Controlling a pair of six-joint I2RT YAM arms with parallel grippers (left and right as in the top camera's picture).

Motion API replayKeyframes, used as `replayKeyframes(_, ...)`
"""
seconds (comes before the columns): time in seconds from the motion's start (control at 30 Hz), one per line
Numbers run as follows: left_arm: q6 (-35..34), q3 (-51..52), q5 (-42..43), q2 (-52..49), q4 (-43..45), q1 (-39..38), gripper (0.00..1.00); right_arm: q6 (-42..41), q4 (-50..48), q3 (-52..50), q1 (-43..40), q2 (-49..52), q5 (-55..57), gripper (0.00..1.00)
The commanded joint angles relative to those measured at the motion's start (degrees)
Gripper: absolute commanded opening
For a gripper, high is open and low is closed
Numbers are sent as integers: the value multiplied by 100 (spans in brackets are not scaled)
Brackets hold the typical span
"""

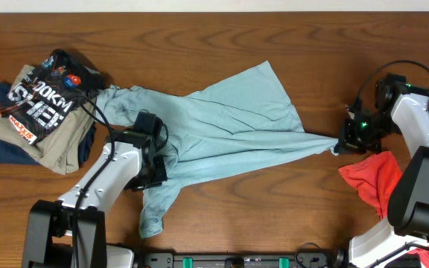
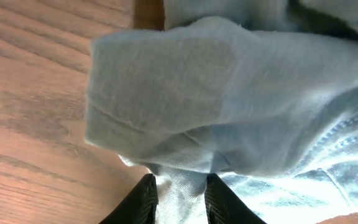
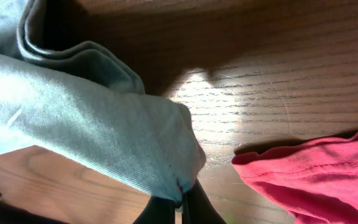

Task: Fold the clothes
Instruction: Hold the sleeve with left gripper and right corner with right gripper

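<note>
Overhead: pale blue-grey T-shirt (image 1: 229, 119) lies crumpled and twisted across the middle of the table (image 1: 199, 33), one end drawn into a taut rope toward the right. Right claw (image 1: 345, 143) pinches that drawn-out tip; left claw (image 1: 155, 167) sits on the shirt's near-left part, above a sleeve trailing toward the near edge. Coral-red garment (image 1: 371, 179) is bunched just near of the right claw, apart from the shirt. A stack of folded clothes (image 1: 39, 112) sits far left, its edge touching the shirt. Left wrist: fingers (image 2: 146, 200) stand narrowly apart with a fold of blue fabric between them, but the left claw has not yet closed on the shirt; a doubled flap hangs beyond, over bare wood. Right wrist: claw closed tight on a gathered corner of the T-shirt (image 3: 92, 137); red cloth (image 3: 316, 180) lies to the right, not touching. Judgement: the knit is light, limp and a little stretchy. It will sag and rope up under tension rather than keep shape. Better holds are hem corners or shoulder seams, spread flat before any fold.
</note>
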State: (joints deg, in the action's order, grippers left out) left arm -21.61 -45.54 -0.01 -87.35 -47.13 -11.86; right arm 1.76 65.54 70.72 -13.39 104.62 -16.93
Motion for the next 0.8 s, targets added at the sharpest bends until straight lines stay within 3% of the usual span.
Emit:
replayKeyframes(0.0, -7, -98, -72, 55, 48, -13, 28, 66, 7, -28, 103, 7, 22, 1)
replayKeyframes(0.77, -9, 262, -72, 50, 426, -13, 27, 66, 11, -28, 103, 7, 22, 1)
